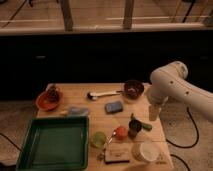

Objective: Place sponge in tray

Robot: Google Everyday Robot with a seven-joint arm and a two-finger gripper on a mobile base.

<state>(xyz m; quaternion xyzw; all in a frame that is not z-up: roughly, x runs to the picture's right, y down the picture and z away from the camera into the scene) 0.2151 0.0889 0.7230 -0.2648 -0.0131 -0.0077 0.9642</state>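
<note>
The sponge [114, 106], a small flat blue pad, lies on the wooden table [105, 120] near its middle. The tray [52, 144], large, dark green and with nothing in it, fills the table's front left corner. My gripper [155, 113] hangs pointing down from the white arm [172, 87] over the table's right edge. It is to the right of the sponge, well apart from it, and higher. It stands open with nothing in it.
Around the sponge: an orange bowl [47, 100] far left, a pale grey-blue cloth [76, 110], a white-handled utensil [102, 94] and a dark bowl [133, 89] behind. In front: a green cup [98, 139], an orange ball [121, 132], a dark cup [134, 126], a tan block [116, 155], a white bowl [145, 151].
</note>
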